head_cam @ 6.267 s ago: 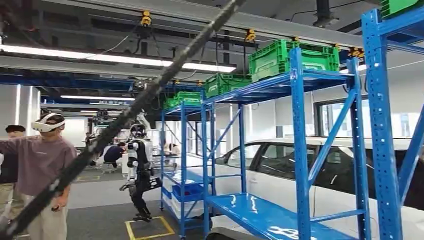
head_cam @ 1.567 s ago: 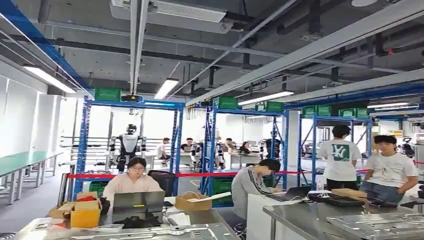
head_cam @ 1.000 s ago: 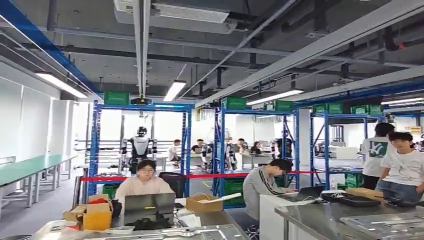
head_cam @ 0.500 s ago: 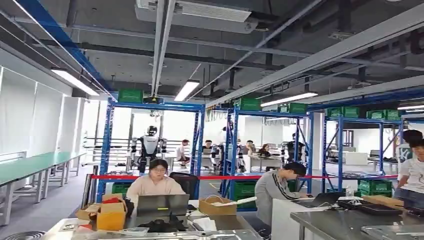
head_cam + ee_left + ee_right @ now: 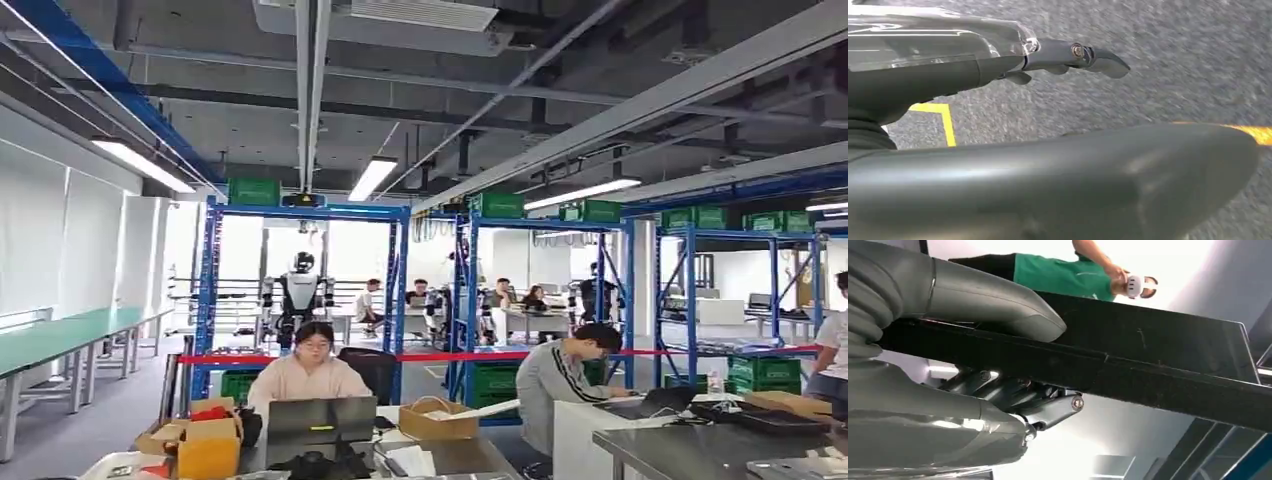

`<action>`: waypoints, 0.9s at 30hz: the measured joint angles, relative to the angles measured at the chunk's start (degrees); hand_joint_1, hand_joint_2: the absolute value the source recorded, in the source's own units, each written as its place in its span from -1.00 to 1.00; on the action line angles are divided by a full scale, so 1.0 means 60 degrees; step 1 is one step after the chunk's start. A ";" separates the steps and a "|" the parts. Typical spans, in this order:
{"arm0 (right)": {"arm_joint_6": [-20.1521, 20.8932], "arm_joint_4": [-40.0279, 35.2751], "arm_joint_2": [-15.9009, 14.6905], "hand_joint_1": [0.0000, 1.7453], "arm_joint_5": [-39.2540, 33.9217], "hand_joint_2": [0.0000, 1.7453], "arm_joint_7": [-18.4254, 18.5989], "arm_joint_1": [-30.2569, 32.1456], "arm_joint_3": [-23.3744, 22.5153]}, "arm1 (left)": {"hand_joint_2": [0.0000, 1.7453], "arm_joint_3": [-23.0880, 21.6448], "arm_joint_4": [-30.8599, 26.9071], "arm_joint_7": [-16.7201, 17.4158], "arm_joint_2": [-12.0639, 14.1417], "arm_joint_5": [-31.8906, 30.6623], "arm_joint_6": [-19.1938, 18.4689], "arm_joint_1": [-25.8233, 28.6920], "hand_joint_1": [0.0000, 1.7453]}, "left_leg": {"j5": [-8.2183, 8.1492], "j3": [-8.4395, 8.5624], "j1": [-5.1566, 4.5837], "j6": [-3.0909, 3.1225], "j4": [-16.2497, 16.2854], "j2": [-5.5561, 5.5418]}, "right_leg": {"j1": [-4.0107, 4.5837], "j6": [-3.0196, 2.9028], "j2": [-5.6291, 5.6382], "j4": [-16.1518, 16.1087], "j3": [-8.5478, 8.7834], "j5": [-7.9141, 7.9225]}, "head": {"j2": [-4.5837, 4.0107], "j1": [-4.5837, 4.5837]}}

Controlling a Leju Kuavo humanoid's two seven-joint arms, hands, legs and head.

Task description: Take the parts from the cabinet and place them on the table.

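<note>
The left hand (image 5: 998,65) hangs over the grey floor (image 5: 1173,70) beside a yellow line (image 5: 945,120); it holds nothing, and its dark fingers (image 5: 1083,52) are stretched out. The right hand (image 5: 973,375) grips a long black flat part (image 5: 1148,365), thumb on one face and fingers on the other. Ahead stand blue racks (image 5: 400,290), and a steel desk (image 5: 680,445) is at the right.

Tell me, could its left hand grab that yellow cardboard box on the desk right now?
Probably not: the left hand hangs down over grey floor, while the yellow cardboard box sits on a desk some way ahead.
</note>
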 joint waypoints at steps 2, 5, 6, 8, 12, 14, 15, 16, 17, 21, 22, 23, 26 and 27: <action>0.0000 0.0018 0.0000 1.00 0.0004 1.00 0.0000 -0.0008 0.0000 | 1.00 0.0000 0.0029 -0.0004 -0.0054 -0.0015 0.0004 0.0025 -1.00 | 0.1948 -0.0037 0.0198 -0.0199 -0.1110 0.0149 | -0.0001 0.0196 -0.0011 0.0155 0.0262 -0.0392 | 0.0000 0.0010; 0.0000 -0.0015 0.0015 1.00 0.0029 1.00 0.0007 0.0012 -0.0004 | 1.00 0.0000 0.0029 -0.0011 -0.0036 -0.0018 0.0007 -0.0024 -1.00 | 0.1574 -0.0030 -0.0005 0.0268 -0.0982 0.0116 | -0.0171 0.0400 0.0004 0.0288 0.0333 -0.0672 | 0.0000 -0.0018; 0.0000 -0.0026 0.0018 1.00 0.0018 1.00 -0.0007 -0.0010 -0.0007 | 1.00 0.0000 0.0029 -0.0018 -0.0022 -0.0015 0.0015 -0.0036 -1.00 | 0.1535 0.0012 -0.0027 0.0341 -0.0975 0.0093 | -0.0184 0.0447 0.0004 0.0318 0.0308 -0.0625 | 0.0000 -0.0018; -0.0004 -0.0047 0.0018 1.00 0.0011 1.00 -0.0011 -0.0014 -0.0011 | 1.00 0.0000 0.0029 -0.0025 0.0015 -0.0018 0.0015 -0.0037 -1.00 | 0.1426 0.0204 -0.0024 0.0469 -0.1036 0.0070 | -0.0230 0.0527 -0.0006 0.1020 0.0019 -0.0596 | 0.0000 -0.0018; 0.0000 -0.0055 0.0015 1.00 0.0011 1.00 -0.0011 0.0013 -0.0015 | 1.00 0.0000 0.0029 -0.0036 0.0025 -0.0018 0.0029 -0.0047 -1.00 | 0.1118 0.0581 -0.0079 0.0542 -0.1090 0.0059 | -0.0228 0.0542 -0.0004 0.3443 -0.1733 -0.1650 | 0.0000 -0.0018; 0.0000 -0.0055 0.0011 1.00 0.0011 1.00 -0.0011 0.0020 -0.0015 | 1.00 0.0000 0.0029 -0.0036 0.0025 -0.0018 0.0029 -0.0043 -1.00 | 0.0921 0.0848 -0.0094 0.0540 -0.1091 0.0026 | -0.0193 0.0462 -0.0002 0.3102 -0.1969 -0.1382 | 0.0000 -0.0018; 0.0000 -0.0055 0.0011 1.00 0.0011 1.00 -0.0011 0.0018 -0.0015 | 1.00 0.0000 0.0029 -0.0036 0.0025 -0.0022 0.0029 -0.0045 -1.00 | 0.0813 0.1019 -0.0093 0.0521 -0.1106 0.0011 | -0.0147 0.0409 -0.0004 0.2444 -0.1851 -0.0878 | 0.0000 -0.0018; 0.0000 -0.0055 0.0011 1.00 0.0011 1.00 -0.0011 0.0013 -0.0018 | 1.00 0.0000 0.0029 -0.0036 0.0022 -0.0029 0.0026 -0.0049 -1.00 | 0.0710 0.1180 -0.0081 0.0492 -0.1123 -0.0001 | -0.0086 0.0350 -0.0005 0.1638 -0.1669 -0.0192 | 0.0000 -0.0018; 0.0000 -0.0055 0.0011 1.00 0.0011 1.00 -0.0011 0.0010 -0.0018 | 1.00 0.0000 0.0029 -0.0036 0.0022 -0.0029 0.0026 -0.0046 -1.00 | 0.0638 0.1245 -0.0079 0.0472 -0.1147 -0.0004 | -0.0022 0.0267 -0.0013 0.1022 -0.1568 0.0446 | 0.0000 -0.0018; 0.0004 -0.0066 0.0007 1.00 0.0008 1.00 -0.0008 0.0014 -0.0029 | 1.00 -0.0001 0.0029 -0.0040 0.0018 -0.0040 0.0022 -0.0048 -1.00 | 0.0671 0.1532 -0.0146 0.0225 -0.1194 -0.0057 | 0.0029 0.0049 0.0021 0.0700 -0.1415 0.0408 | 0.0000 -0.0003; 0.0004 -0.0080 0.0026 1.00 0.0004 1.00 -0.0015 0.0014 -0.0025 | 1.00 0.0000 0.0029 -0.0040 0.0022 -0.0040 0.0022 -0.0050 -1.00 | 0.0673 0.1612 -0.0149 0.0197 -0.1199 -0.0054 | -0.0006 0.0024 0.0035 0.0598 -0.1236 0.0443 | 0.0000 -0.0004; 0.0007 -0.0087 0.0036 1.00 -0.0003 1.00 -0.0018 0.0010 -0.0029 | 1.00 0.0000 0.0029 -0.0043 0.0029 -0.0044 0.0022 -0.0065 -1.00 | 0.0504 0.1624 -0.0146 0.0210 -0.1057 -0.0014 | -0.0041 -0.0004 0.0003 0.0489 -0.1076 0.0449 | 0.0000 -0.0004; 0.0007 -0.0087 0.0047 1.00 -0.0007 1.00 -0.0011 -0.0012 -0.0029 | 1.00 -0.0008 0.0029 -0.0051 0.0062 -0.0044 0.0007 -0.0124 -1.00 | -0.0296 0.0578 -0.0151 0.0156 0.0643 0.0008 | -0.0035 -0.0105 -0.0001 0.0459 -0.0937 0.0315 | 0.0000 -0.0004; 0.0007 -0.0084 0.0044 1.00 -0.0007 1.00 -0.0007 0.0013 -0.0029 | 1.00 -0.0008 0.0029 -0.0051 0.0066 -0.0044 0.0007 -0.0108 -1.00 | -0.0502 0.0213 -0.0159 0.0128 0.1129 0.0009 | -0.0023 -0.0132 0.0003 0.0459 -0.0902 0.0254 | 0.0000 -0.0004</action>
